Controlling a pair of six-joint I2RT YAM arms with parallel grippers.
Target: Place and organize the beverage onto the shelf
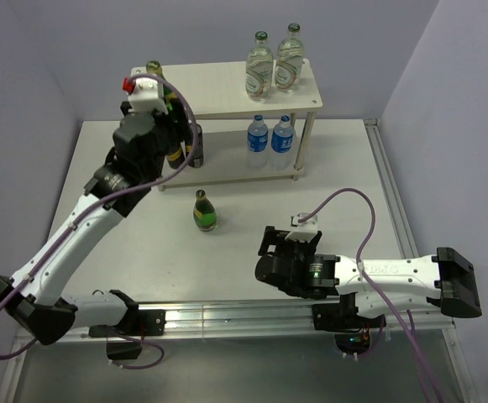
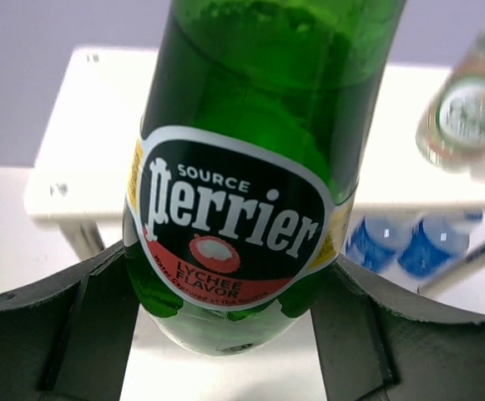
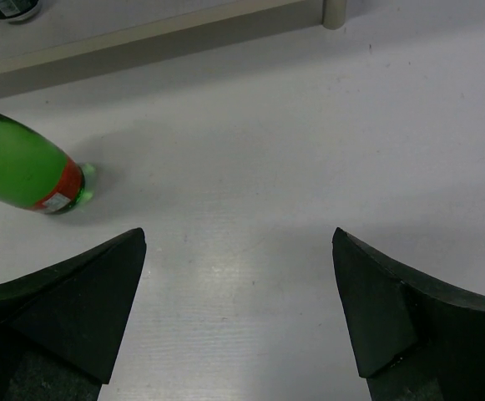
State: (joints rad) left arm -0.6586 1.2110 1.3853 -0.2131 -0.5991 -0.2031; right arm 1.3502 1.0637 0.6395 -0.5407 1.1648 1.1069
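The shelf (image 1: 214,84) stands at the back of the table. My left gripper (image 1: 166,122) is shut on a green Perrier bottle (image 1: 153,67) and holds it upright at the shelf's left end. In the left wrist view the bottle (image 2: 242,125) fills the gap between the fingers (image 2: 100,317), with the top board (image 2: 92,125) behind it. Two clear glass bottles (image 1: 275,63) stand on the top board and two blue-labelled water bottles (image 1: 270,138) on the lower board. Another green bottle (image 1: 204,210) stands on the table. My right gripper (image 1: 290,242) is open and empty to its right.
Two dark cans stand on the lower board beside my left gripper. In the right wrist view the open gripper (image 3: 238,242) faces bare table, with the green bottle (image 3: 25,171) at the left and the shelf's lower board (image 3: 142,42) ahead. Walls close the back and sides.
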